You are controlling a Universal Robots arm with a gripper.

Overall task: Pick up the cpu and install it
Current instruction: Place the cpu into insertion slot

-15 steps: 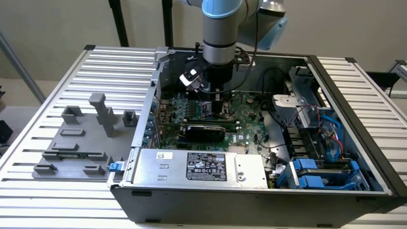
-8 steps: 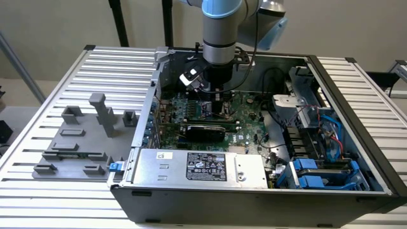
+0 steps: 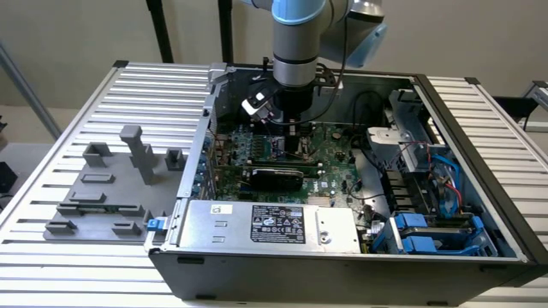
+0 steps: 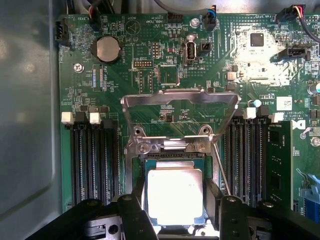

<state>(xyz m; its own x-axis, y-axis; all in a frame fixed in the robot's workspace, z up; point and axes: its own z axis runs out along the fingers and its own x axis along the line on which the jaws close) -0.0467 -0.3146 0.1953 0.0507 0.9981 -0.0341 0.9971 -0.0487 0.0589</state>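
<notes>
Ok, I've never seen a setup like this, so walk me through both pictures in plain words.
The exterior view, from outside, shows a robot arm reaching down into an open computer case on a slatted metal table, beside grey plastic blocks. The wrist view comes from a camera on the arm, looking at the green motherboard. The gripper holds the cpu, a square metal-topped chip, between two dark fingers at the socket, whose retaining frame is swung open. Whether it is seated, I cannot tell.

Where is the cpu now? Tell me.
In the wrist view, the cpu is gripped between the fingers at the open motherboard socket, beside its raised metal frame.
</notes>
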